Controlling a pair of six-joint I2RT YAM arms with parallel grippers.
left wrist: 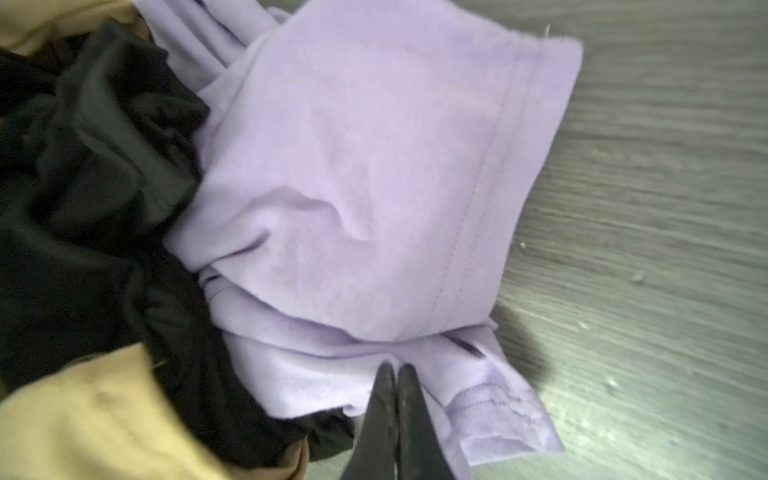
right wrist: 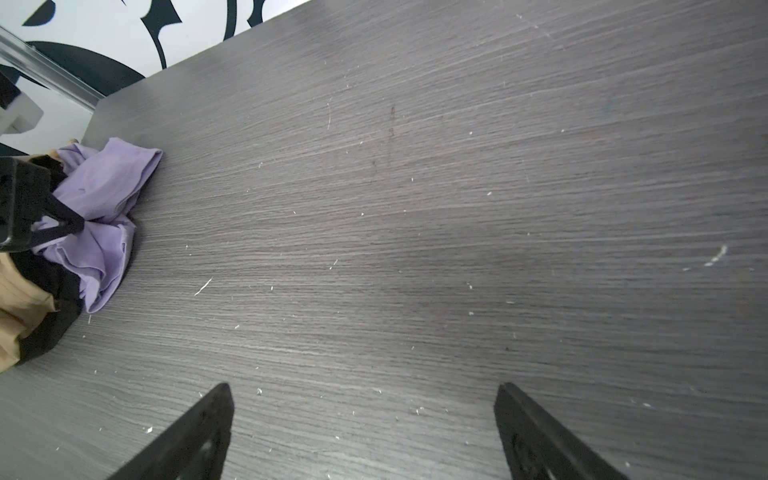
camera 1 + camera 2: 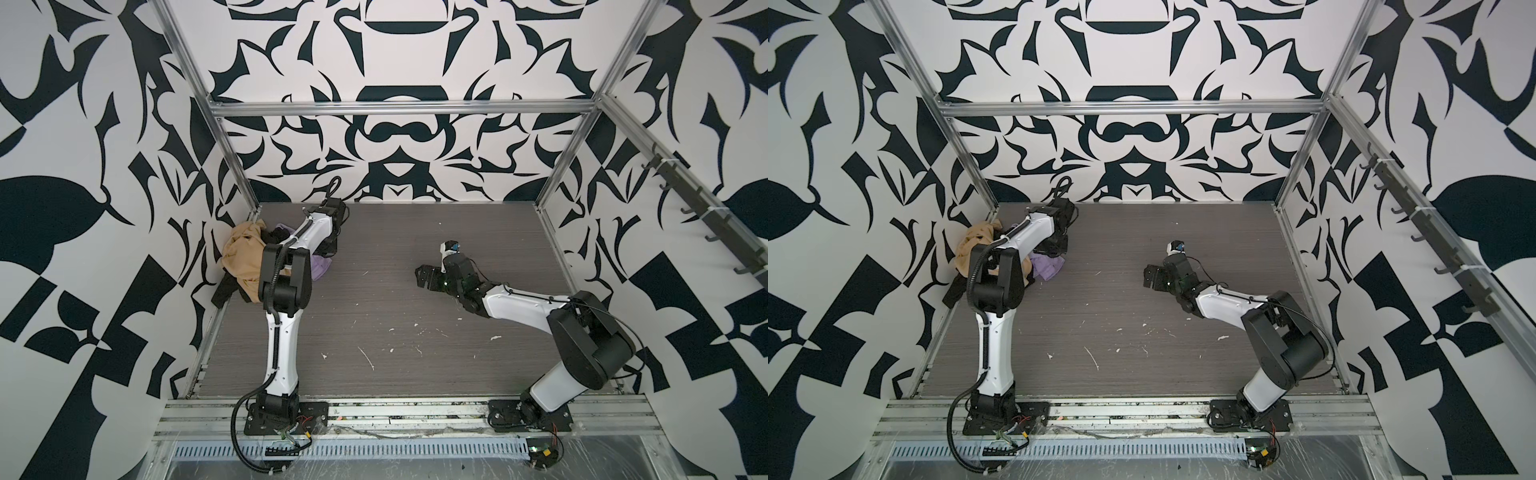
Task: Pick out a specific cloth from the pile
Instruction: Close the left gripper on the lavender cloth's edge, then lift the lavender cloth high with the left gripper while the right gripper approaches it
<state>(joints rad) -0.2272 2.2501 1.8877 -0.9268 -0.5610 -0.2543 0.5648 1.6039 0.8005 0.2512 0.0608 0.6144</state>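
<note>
Nearest, along the front edge, both arms stand bolted to a metal rail (image 3: 415,409). Beyond it the dark wood-grain table (image 3: 395,332) is speckled with white flecks.

Farther in, on the right half, the right gripper (image 3: 424,276) hangs low over bare tabletop. The right wrist view shows its two fingers (image 2: 208,419) spread wide with only table between them, so it is released.

Well apart from it, toward the far left corner, lies the pile (image 3: 245,266). A tan garment (image 1: 83,415) bunches on the left against the wall, with a black garment (image 1: 83,166) crumpled beside and partly under it. The cloth (image 1: 353,166), light lavender, sits on the pile's right side. It touches the black fabric, and a stitched hem spills onto the table.

The left arm (image 3: 311,232) bends over this heap from above and hides most of the cloth in both top views, where only a lavender corner (image 3: 1048,266) shows. The left gripper (image 1: 397,368) is clenched on a fold of the cloth. Its black tips meet with lavender creases gathering at them, and the right wrist view shows the same pinch from the side (image 2: 79,224).
</note>
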